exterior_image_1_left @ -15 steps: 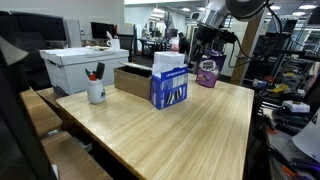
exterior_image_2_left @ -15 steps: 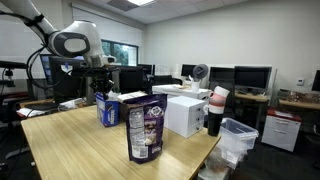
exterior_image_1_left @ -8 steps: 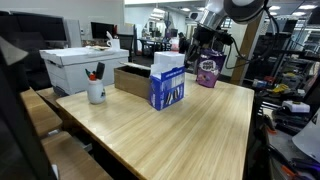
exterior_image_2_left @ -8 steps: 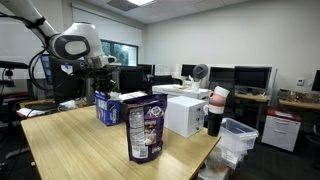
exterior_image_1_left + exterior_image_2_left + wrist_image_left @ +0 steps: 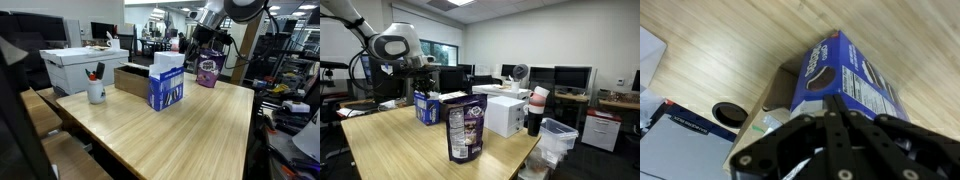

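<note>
Exterior views: open-plan office lab, with monitors and desks all round. Light wood table point(image 5: 190, 130) carries everything. Franka arm point(image 5: 392, 45) reaches in over it from above.

On the table, by size:
- white carton point(image 5: 85, 68)
- brown cardboard box point(image 5: 130, 78)
- blue cookie box point(image 5: 168, 85), upright near the middle
- purple snack bag point(image 5: 465, 128)
- white mug point(image 5: 96, 93) holding pens

Wrist view: jaws fully closed, gripping the thin cardboard at the top of the cookie box and moving it along.

Judgement: shifting step, box already grasped. Next move calls for finishing the shift, then opening the jaws.
</note>
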Action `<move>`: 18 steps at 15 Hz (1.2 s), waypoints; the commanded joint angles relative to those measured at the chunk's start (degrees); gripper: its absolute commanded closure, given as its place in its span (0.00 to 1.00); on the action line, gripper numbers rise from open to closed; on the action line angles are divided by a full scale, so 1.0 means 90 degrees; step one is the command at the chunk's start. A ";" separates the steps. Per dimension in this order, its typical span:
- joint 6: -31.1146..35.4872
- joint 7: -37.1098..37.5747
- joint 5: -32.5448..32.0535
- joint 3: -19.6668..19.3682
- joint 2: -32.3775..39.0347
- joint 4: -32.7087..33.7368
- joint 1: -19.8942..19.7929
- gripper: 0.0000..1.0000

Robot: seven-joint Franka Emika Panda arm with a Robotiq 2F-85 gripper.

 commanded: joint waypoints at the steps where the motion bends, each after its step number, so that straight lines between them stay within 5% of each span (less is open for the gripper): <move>1: 0.0163 0.0293 -0.0339 0.0101 -0.0070 -0.0048 -0.0178 0.97; 8: 0.0220 0.1643 -0.1634 0.0238 -0.0137 0.0033 -0.0614 0.97; 13: 0.0238 0.3379 -0.2675 0.0543 -0.0025 0.0151 -0.1007 0.98; 18: 0.0150 0.4064 -0.2999 0.0736 0.0184 0.0289 -0.0986 0.98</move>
